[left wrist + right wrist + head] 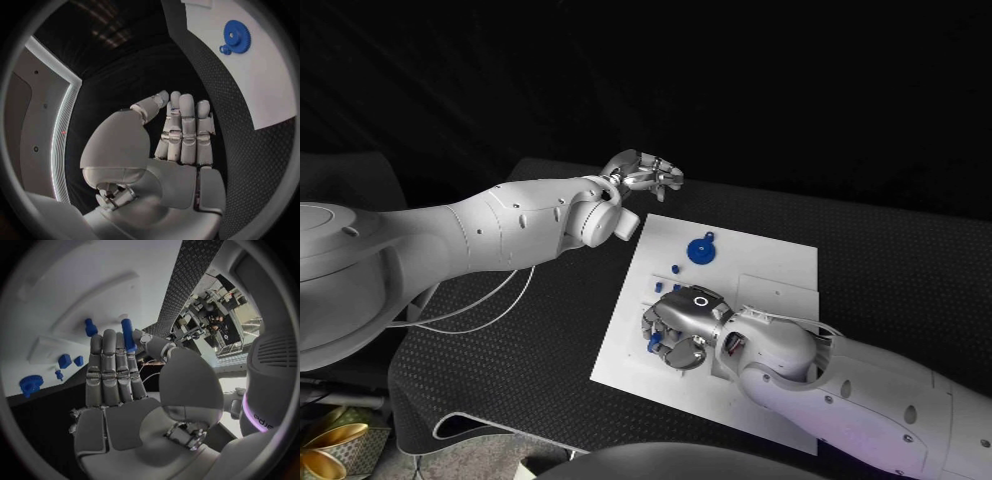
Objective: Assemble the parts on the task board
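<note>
You see the white task board in the middle of the head view, lying on the black table. Your right hand sits over the board's lower left part, and your left hand hangs above the table just past the board's upper left corner.

In the right wrist view, the right hand pinches a blue peg between thumb and fingertips, with the peg standing up past the bent fingers. Another blue peg stands on the board beyond it, and two small blue blocks sit lower left of that. A blue gear lies on the board's upper middle in the head view; the left wrist view shows the same gear at its upper right.

Your left hand holds nothing, fingers bent and side by side, thumb apart.

On the right forearm there is dark lettering in the right wrist view's lower right; you cannot read it reliably.
</note>
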